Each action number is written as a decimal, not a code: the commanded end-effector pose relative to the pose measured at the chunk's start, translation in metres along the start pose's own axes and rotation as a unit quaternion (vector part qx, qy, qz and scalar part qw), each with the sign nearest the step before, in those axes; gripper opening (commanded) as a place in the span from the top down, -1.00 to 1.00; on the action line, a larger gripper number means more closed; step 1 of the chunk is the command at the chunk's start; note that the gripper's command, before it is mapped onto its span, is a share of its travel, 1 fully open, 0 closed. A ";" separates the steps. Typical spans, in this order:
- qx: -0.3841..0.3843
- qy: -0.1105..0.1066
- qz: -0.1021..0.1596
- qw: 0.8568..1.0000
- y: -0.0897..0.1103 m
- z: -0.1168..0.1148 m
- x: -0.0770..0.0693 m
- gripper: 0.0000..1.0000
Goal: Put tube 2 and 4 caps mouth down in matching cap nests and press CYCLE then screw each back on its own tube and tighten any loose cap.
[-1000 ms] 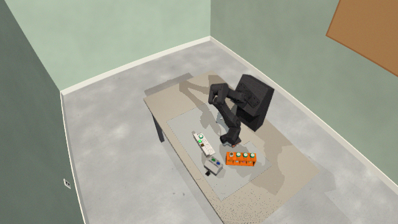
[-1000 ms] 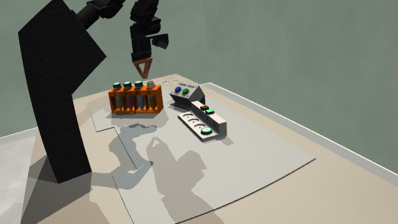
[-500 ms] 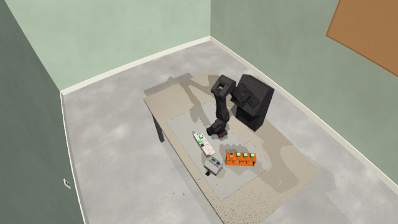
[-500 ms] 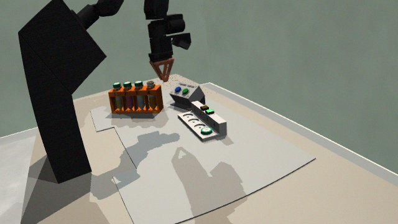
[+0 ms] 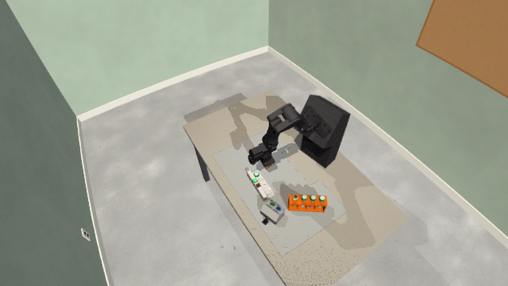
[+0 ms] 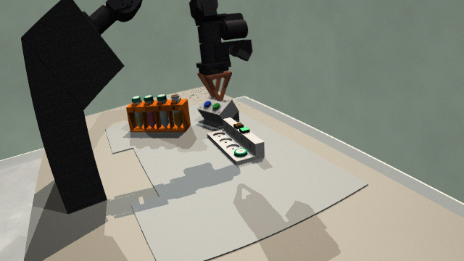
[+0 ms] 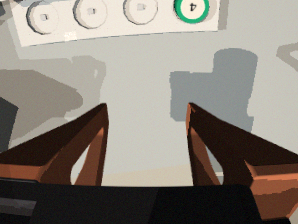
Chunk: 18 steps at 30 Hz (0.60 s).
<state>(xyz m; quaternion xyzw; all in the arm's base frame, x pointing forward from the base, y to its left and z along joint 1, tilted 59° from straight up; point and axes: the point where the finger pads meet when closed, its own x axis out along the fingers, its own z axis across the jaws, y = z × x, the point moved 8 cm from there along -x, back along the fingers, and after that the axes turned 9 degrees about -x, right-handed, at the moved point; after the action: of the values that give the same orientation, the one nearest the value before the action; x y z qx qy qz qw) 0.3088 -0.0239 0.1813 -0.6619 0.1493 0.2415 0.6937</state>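
My gripper (image 7: 147,112) is open and empty, hanging above the grey mat in front of the cap tray (image 7: 116,10); it also shows in the exterior view (image 6: 217,95). One green cap (image 7: 192,6) lies in the rightmost nest, and the other three nests are empty. I can read the number 4 on its dot. On the orange station (image 6: 158,114), three tubes carry green caps and the right-end tube (image 6: 175,98) stands uncapped.
The small desk (image 6: 217,110) with the blue key (image 6: 207,104) and the green key (image 6: 216,106) stands behind the cap tray, between it and the station. The black arm base block (image 6: 65,109) stands at the left.
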 end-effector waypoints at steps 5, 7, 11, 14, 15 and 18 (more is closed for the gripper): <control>-0.022 -0.035 -0.004 0.999 -0.014 -0.029 0.000 0.06; -0.023 -0.035 -0.004 0.999 -0.019 -0.045 0.001 0.06; -0.023 -0.035 -0.004 0.999 -0.026 -0.066 0.002 0.06; -0.023 -0.035 -0.004 0.999 -0.026 -0.066 0.007 0.06; -0.023 -0.035 -0.004 0.999 -0.026 -0.066 0.012 0.06; -0.023 -0.035 -0.004 0.999 -0.026 -0.064 0.027 0.06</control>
<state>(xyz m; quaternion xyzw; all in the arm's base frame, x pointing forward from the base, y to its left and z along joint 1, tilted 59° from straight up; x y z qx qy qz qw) 0.3467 -0.0834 0.1866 -0.6678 0.1200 0.2691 0.6835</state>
